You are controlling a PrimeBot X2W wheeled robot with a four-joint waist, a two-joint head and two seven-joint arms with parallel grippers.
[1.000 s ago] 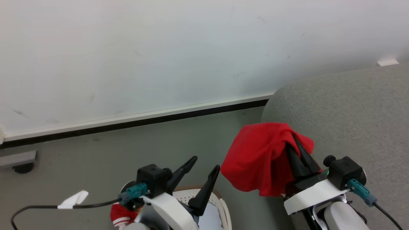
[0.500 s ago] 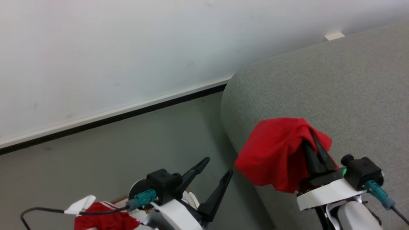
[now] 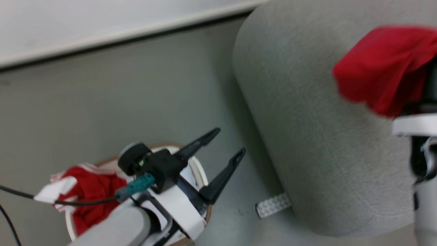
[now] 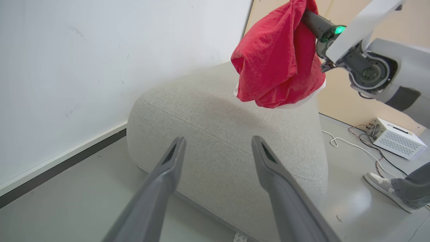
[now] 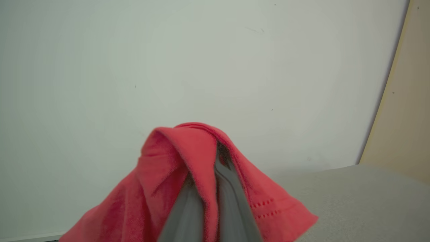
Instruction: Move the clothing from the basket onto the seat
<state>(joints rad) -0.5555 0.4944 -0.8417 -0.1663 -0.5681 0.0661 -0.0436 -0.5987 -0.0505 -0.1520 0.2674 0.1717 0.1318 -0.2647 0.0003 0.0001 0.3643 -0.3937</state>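
Inspector: Right gripper (image 5: 217,158), jaws?
Officer: Clamped narrow on a bright red soft fabric garment (image 4: 275,57). The right wrist view shows the cloth folded over both fingers against the pale wall (image 5: 168,67); the left wrist view adds the position: the garment hangs above the large light grey woven-fabric upholstered sofa (image 4: 228,134). Whether its lowest fold touches the cushion, I cannot tell
Inspector: Left gripper (image 3: 230,140)?
Officer: Jaws spread wide, nothing between them. The head view places it above the oval white plastic laundry basket with a brown rim band (image 3: 201,174), which stands on the grey floor (image 3: 102,95) just beside the sofa's rounded corner
Inspector: Contents of the basket?
Officer: A second red garment with white-striped cuffs (image 3: 92,191), bunched inside, given by the head view
Inspector: Surroundings?
Officer: The left wrist view adds a white vented box (image 4: 398,137) and loose cables (image 4: 352,144) on the floor beyond the sofa, and a person's grey shoe (image 4: 383,183) near them. The head view adds a patterned strip of tape (image 3: 273,205) at the sofa's base
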